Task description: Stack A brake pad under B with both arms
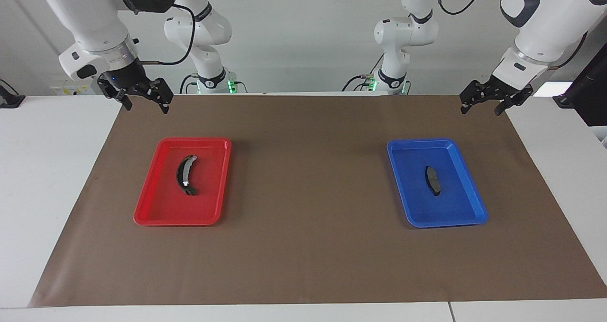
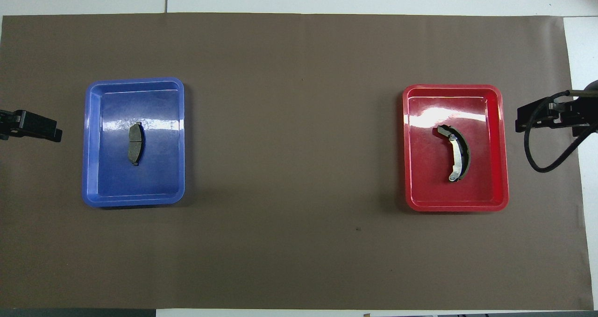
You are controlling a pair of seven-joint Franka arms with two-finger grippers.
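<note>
The A brake pad (image 1: 432, 180), small, flat and dark grey, lies in the blue tray (image 1: 455, 203) at the left arm's end; it also shows in the overhead view (image 2: 136, 143). B (image 1: 185, 175), the long black crescent with a silver strip, lies in the red tray (image 1: 161, 208); it also shows in the overhead view (image 2: 459, 159). My left gripper (image 1: 480, 108) is open and empty, raised over the mat's edge beside the blue tray (image 2: 154, 181). My right gripper (image 1: 146, 106) is open and empty, raised over the mat's edge beside the red tray (image 2: 430, 186).
A brown mat (image 1: 308, 194) covers the white table (image 1: 42, 170). The two trays stand far apart with bare mat between them. A black cable (image 2: 537, 158) loops by the right gripper.
</note>
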